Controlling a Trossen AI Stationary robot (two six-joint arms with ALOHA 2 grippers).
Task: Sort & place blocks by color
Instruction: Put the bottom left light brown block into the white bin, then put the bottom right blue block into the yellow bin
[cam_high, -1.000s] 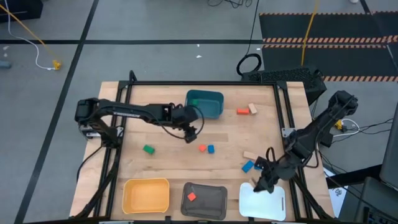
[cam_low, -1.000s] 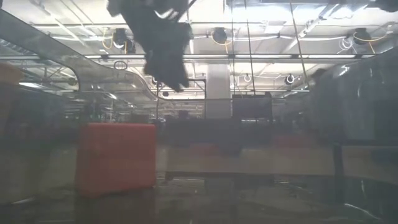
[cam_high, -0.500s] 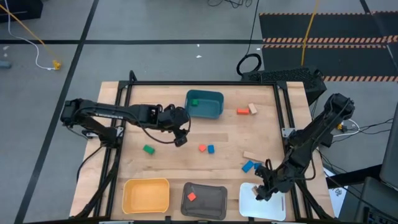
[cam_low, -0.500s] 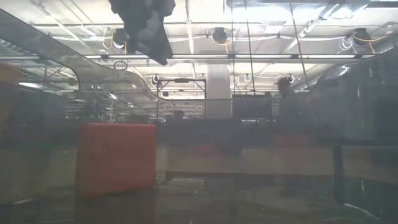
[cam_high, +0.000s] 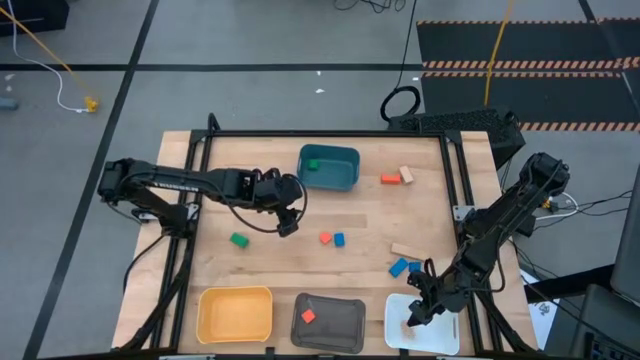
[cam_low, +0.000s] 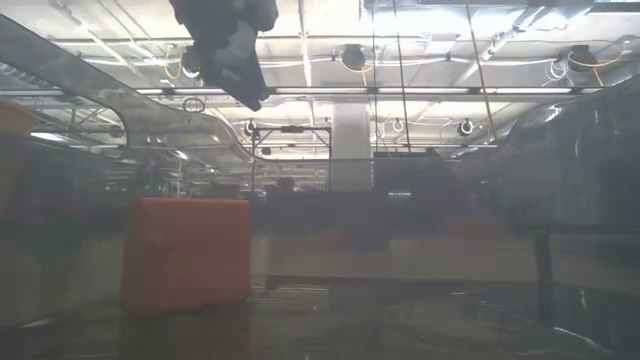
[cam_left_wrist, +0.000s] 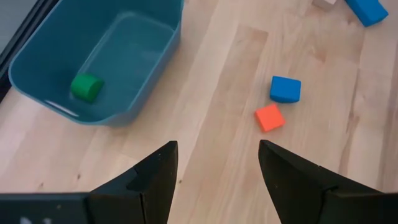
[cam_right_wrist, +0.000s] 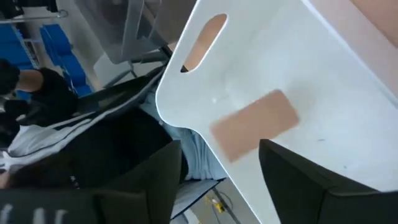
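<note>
In the high view, from left to right: the left gripper (cam_high: 288, 228) hangs at centre-left with fingers spread and nothing between them, a green block (cam_high: 238, 239) just left of it, a red block (cam_high: 325, 238) and blue block (cam_high: 339, 239) at centre. At lower right, the right gripper (cam_high: 413, 318) stands parted over the white tray (cam_high: 445, 338), a tan bar (cam_right_wrist: 254, 125) lying loose inside. The blocks look light, rigid and smooth; pinching two flat opposite faces should hold best.

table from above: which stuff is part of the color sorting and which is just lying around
Part of the job:
- loose green block
- red block beside blue block
- tan block in white tray
- teal tray, yellow tray, grey tray

Lying about:
- cable loop
- black mat
</note>
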